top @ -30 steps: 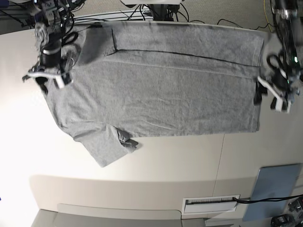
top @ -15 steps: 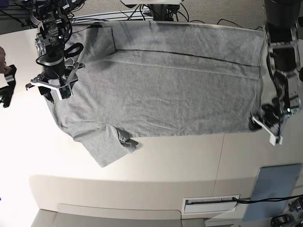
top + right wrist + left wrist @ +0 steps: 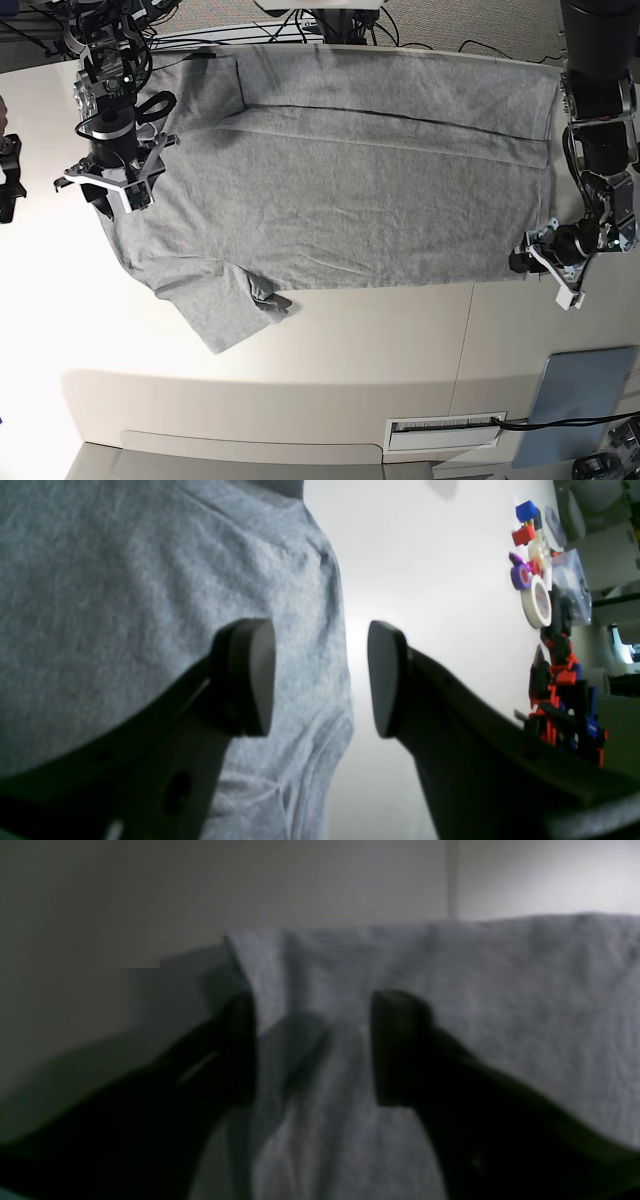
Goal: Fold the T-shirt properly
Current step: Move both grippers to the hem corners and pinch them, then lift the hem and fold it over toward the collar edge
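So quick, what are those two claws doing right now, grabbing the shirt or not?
Left gripper: open, straddling the T-shirt corner, holding nothing.
Right gripper: open over the shirt's edge, holding nothing.

text: I read none | shirt (image 3: 340, 190): plain grey side up, no lettering I can see | table (image 3: 350, 340): no label legible | white strip (image 3: 445, 430) at table edge: dark marks too small for me to read
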You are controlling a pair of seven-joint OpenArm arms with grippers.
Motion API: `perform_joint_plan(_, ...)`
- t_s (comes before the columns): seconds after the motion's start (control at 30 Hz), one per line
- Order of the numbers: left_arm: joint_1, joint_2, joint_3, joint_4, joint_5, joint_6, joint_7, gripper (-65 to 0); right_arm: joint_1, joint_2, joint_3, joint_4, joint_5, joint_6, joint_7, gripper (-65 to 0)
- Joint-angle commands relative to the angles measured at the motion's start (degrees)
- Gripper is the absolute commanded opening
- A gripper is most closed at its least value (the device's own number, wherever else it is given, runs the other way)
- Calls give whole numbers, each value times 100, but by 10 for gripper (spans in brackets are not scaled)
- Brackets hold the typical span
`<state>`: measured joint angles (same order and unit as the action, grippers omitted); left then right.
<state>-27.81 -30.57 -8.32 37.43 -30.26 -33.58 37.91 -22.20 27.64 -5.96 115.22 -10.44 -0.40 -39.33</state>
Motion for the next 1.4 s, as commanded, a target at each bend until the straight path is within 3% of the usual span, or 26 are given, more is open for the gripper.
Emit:
perform_joint_plan(0.0, -140, -76, -20, 66, -46, 4, 20, -413, 46, 79, 42, 90, -74, -70, 173, -356)
perform_joint_plan(0.13, -142, -79, -20, 66, -39, 7, -2, -650, 107, 79, 39, 90, -72, -68, 234, -356)
perform_joint_plan(0.23, -140, -87, -20, 66, -37, 7, 2, -650, 299, 79, 39, 42, -68, -59, 243, -356)
perform_joint_plan(0.37, -140, -85, -20, 66, 162, 0, 24, -650, 951, 72, 39, -608, 444, 553, 13, -356)
perform_joint_plan(0.5, -138, -85, -20, 66, 367, 7, 52, -650, 2006, -59, 39, -1814, 876, 758, -184, -356)
perform_joint_plan(0.63, -140, -59, -20, 66, 363, 2, 66, -650, 3257, -184, 39, -3093, 1639, 1272, -726, -356)
perform_joint_plan(0.83, -136, -57, -20, 66, 365, 7, 68, -650, 4734, -256, 39, -4948, 2264, 1961, -1056, -356)
perform_joint_plan(1.13, -138, -57, -20, 66, 365, 7, 66, -650, 6126, -522, 39, -7423, 2282, 2745, -994, -356)
perform_joint_plan(1.3, -138, -57, -20, 66, 365, 9, 66, -650, 6321, -664, 39, -8100, 2234, 2806, -981, -363)
perform_joint_plan(1.37, -138, -57, -20, 66, 365, 9, 63, -650, 6266, -673, 39, -8120, 2135, 2835, -977, -427)
